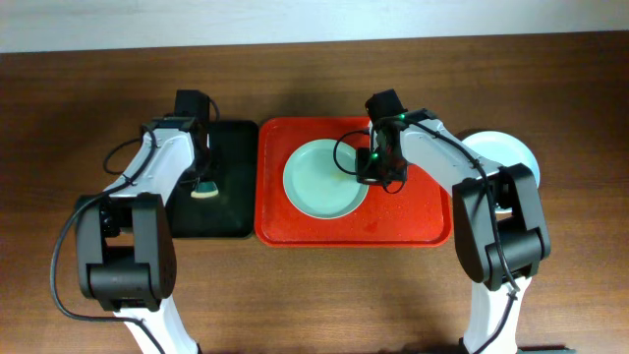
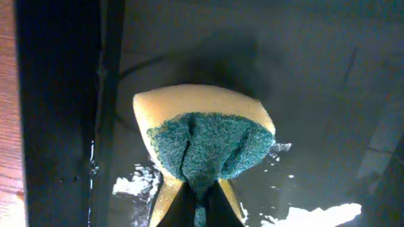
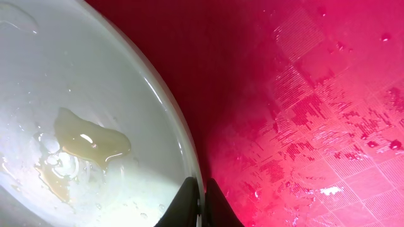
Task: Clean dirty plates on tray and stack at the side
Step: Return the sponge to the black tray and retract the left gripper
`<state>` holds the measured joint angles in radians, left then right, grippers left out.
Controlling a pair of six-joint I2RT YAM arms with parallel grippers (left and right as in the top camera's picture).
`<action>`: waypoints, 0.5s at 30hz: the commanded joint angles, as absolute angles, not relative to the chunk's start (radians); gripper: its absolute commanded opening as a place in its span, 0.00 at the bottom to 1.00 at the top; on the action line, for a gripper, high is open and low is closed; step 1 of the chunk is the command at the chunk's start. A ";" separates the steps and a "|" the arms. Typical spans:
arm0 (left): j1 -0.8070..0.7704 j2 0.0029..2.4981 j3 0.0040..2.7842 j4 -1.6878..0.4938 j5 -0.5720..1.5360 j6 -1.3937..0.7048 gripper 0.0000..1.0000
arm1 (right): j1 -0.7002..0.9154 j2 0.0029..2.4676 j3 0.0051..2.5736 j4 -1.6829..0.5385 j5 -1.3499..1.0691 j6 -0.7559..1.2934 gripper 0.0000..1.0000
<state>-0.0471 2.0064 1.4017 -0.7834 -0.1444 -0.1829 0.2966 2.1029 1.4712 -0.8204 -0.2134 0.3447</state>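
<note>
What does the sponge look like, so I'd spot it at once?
Find the big red tray; a smaller black tray lies beside it. Over the black one, pinched in the left gripper, is the sponge: small, yellow with a green scouring face, unlike the pale green plate.

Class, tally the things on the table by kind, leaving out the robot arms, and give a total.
Plates: 2 (green plate, white plate)
Trays: 2 (red tray, black tray)
Sponges: 1 (sponge)
Total: 5
</note>
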 commanded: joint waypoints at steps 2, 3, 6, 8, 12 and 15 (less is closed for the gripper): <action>-0.042 1.988 1.406 -0.788 -0.065 -0.174 0.57 | 0.308 2.134 1.428 -0.829 -0.149 0.349 0.05; -0.042 1.982 1.417 -0.804 -0.067 -0.174 0.61 | 0.308 2.134 1.428 -0.829 -0.149 0.349 0.06; -0.033 1.929 1.485 -0.875 -0.067 -0.174 0.70 | 0.308 2.134 1.428 -0.829 -0.147 0.349 0.05; -0.028 1.886 1.519 -0.897 -0.067 -0.174 1.00 | 0.308 2.134 1.428 -0.829 -0.145 0.349 0.06; 0.020 1.732 1.566 -0.890 -0.067 -0.238 0.99 | 0.308 2.134 1.427 -0.828 -0.146 0.349 0.06; 0.077 1.670 1.566 -0.880 -0.067 -0.250 0.99 | 0.308 2.134 1.427 -0.826 -0.146 0.349 0.06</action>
<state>0.0189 1.7447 1.5478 -0.8833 -0.0708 -0.2127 0.2966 2.1025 1.4696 -0.8181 -0.2131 0.3450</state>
